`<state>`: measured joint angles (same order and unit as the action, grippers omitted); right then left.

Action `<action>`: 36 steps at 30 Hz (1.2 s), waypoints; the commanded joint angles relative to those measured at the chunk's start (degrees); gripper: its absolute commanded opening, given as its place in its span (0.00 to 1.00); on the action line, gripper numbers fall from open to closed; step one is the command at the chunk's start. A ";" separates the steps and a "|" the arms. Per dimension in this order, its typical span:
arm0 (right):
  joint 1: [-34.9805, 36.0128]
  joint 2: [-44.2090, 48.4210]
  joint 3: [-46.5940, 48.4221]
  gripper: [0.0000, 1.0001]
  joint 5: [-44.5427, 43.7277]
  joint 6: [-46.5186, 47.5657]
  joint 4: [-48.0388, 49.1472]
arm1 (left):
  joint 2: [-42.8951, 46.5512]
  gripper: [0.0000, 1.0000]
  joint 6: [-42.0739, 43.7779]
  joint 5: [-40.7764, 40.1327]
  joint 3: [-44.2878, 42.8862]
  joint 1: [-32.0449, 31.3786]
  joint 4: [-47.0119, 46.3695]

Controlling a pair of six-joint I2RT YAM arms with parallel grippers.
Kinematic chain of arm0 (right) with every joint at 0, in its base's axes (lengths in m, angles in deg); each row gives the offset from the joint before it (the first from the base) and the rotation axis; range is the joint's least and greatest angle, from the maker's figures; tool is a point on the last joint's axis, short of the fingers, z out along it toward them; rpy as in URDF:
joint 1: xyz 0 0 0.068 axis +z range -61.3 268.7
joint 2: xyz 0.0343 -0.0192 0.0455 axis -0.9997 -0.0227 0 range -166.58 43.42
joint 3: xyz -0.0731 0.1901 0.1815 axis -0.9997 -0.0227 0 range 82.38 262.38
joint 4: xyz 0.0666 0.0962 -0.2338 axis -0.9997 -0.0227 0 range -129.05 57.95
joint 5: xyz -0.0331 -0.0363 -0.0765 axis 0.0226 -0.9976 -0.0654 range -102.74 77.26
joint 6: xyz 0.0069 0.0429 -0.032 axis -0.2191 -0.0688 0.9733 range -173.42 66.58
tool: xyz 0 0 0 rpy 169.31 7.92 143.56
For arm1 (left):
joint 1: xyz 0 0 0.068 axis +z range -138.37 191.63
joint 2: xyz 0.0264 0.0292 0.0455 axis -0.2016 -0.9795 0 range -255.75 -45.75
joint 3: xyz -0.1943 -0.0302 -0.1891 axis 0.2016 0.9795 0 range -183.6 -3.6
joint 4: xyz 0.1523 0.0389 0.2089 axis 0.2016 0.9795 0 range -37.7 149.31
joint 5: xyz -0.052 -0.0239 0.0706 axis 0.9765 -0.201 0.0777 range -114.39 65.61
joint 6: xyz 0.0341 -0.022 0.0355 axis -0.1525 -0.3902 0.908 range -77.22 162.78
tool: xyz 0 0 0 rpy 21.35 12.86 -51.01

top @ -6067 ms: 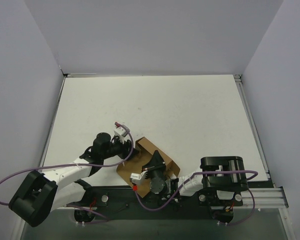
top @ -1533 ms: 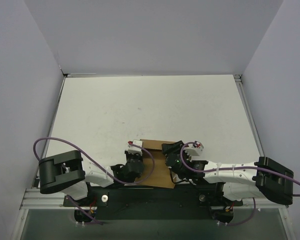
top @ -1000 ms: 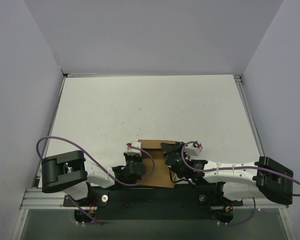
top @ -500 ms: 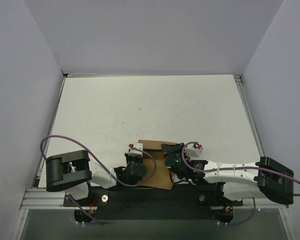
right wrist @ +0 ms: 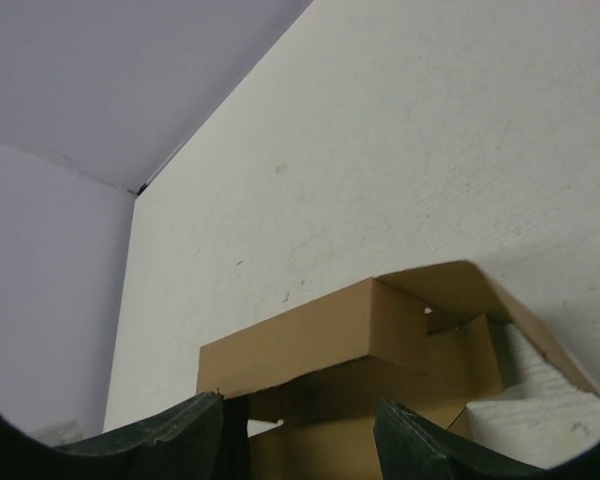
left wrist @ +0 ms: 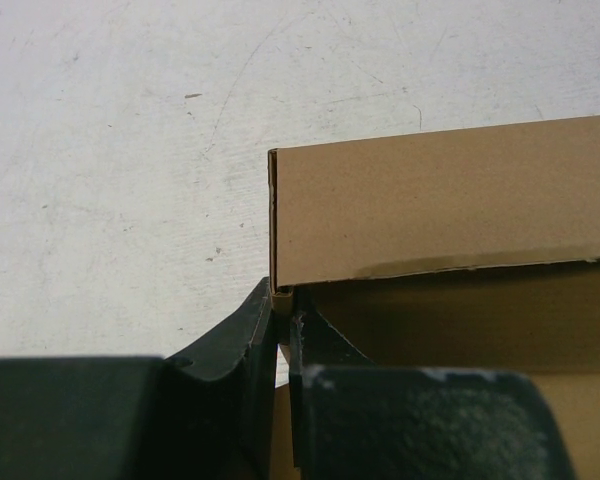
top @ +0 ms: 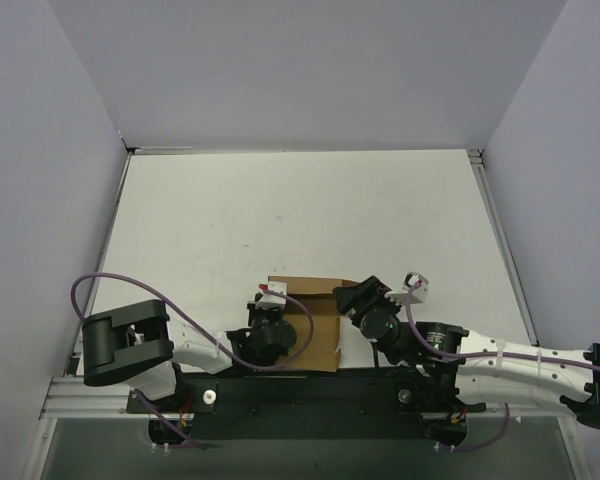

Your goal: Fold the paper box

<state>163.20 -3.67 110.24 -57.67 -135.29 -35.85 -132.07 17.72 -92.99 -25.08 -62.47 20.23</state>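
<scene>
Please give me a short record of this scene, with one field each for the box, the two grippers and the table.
paper box: brown cardboard, partly folded, one wall raised, lying close to the arm bases
left gripper: shut on a corner edge of the paper box
right gripper: open, holding nothing, at the right side of the paper box
table: white, lightly scuffed
</scene>
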 commanded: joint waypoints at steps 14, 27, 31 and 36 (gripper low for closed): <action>-25.72 -2.92 4.67 0.55 29.19 21.66 -4.56 | -1.39 0.00 -0.87 -0.40 -2.87 -1.22 4.04; -28.79 -9.59 2.03 0.53 35.69 21.22 5.35 | -1.30 0.00 -1.92 -0.75 -3.31 -2.27 5.09; -31.69 -11.18 1.41 0.52 41.31 21.14 9.67 | -1.39 0.00 -2.36 -1.01 -3.31 -2.62 5.71; -33.80 -11.79 0.18 0.50 47.90 18.68 13.90 | -1.39 0.00 -3.07 -1.36 -3.58 -2.80 6.76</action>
<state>130.70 -15.04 111.57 -16.56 -114.96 -27.39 -133.30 14.55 -93.60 -27.20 -64.79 24.01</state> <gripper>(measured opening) 0.513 0.148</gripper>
